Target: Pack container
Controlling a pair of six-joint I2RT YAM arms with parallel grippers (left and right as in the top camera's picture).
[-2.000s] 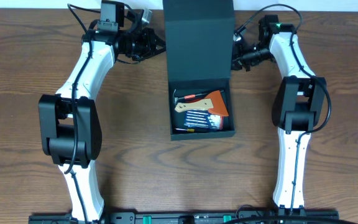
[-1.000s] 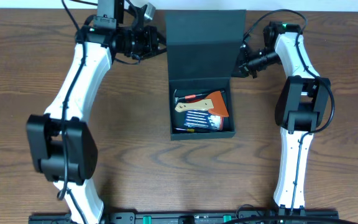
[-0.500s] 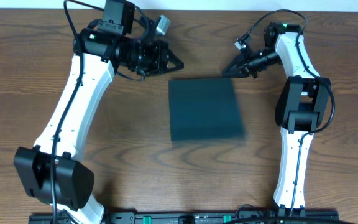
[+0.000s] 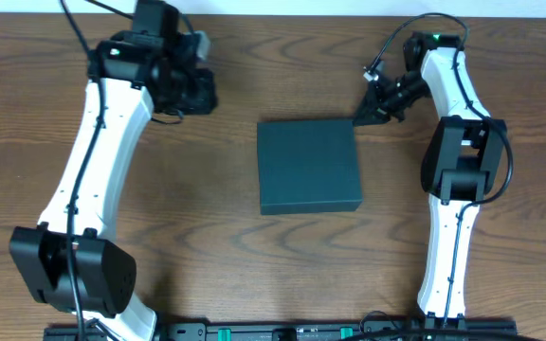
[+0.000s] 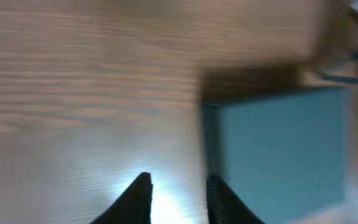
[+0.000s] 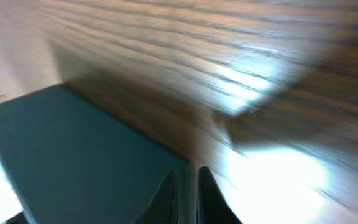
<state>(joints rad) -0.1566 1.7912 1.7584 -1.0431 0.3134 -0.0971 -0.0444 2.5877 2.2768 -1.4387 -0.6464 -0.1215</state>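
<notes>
Near edge of table (image 4: 207, 246): bare wood between the two arm bases, nothing lying on it. Mid-table: box (image 4: 309, 182) sits flat and square to the table edges, midway between the arms, with its lid (image 4: 308, 152) down and flush all round. Change noted: a second ago the lid stood up at the far side and the inside was open to the overhead camera, showing tools. Half a second ago the lid was still falling shut, and it lies down now. The box itself has not shifted on the table. Contents are now hidden. No tools lie loose on the table in any view, so I judge they are all inside. Judgement: packing is essentially done, with the closing step complete. What remains is to clear both arms and perhaps check that the lid sits fully seated. Far side, right: right gripper (image 6: 184, 190) has come in to the box's far right corner, jaws together, nothing between them. Its tip is just beside the corner, and the views do not settle whether it touches the lid. Far side, left: left gripper (image 5: 178, 200) has swung away to the left and is well apart from the box. Its jaws are a little apart, having been together a second ago, and they are empty, with only bare wood showing between them in the blurred wrist view. Risk: the right tip could nudge the corner as it withdraws.
</notes>
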